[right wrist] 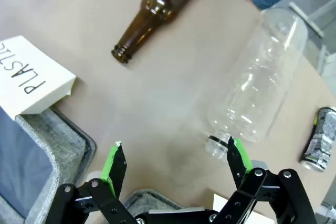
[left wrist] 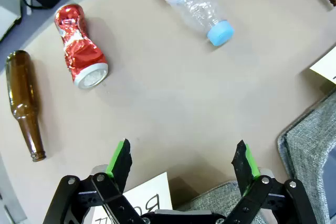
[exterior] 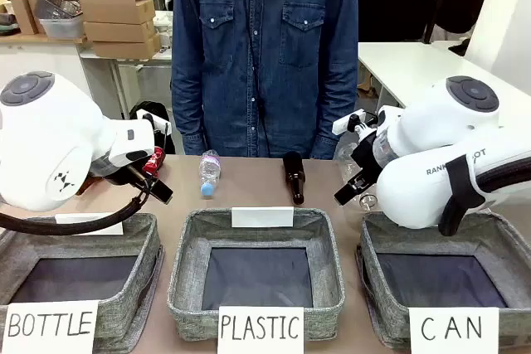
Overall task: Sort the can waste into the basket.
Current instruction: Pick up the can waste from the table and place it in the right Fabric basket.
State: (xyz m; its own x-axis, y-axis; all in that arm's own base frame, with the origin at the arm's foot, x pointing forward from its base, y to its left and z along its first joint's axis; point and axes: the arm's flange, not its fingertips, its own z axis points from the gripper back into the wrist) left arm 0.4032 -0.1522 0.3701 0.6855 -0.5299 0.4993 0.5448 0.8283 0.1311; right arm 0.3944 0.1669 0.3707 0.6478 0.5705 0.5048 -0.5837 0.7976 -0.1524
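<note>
The person in a blue denim shirt at the far side is cut off by the top edge and, lower down, by the brown table. In the front view the white left arm hides much of the table's far left. The white right arm covers the far rim of the square grey woven basket signed "CAN", which stands at the near right and runs out of the picture. The like basket signed "BOTTLE" is cut off at the left. The basket signed "PLASTIC" between them shows almost whole.

That makes three baskets in a row. Two plastic bottles lie on the table: a large clear plastic bottle and a small clear plastic bottle with a blue cap. There are two brown glass bottles, one at the far left and one near the middle.

There are two cans, both on the table outside the baskets. The crushed red metal can lies on its side between the left brown bottle and the blue-capped bottle. The silver-black metal can lies near the large bottle, clipped by the picture's edge, its print too small to read.

The left gripper hangs over bare table, jaws spread wide, holding nothing. The right gripper is spread just as wide and grips nothing. One green pad overlaps the large bottle's neck, and whether they touch cannot be told.
</note>
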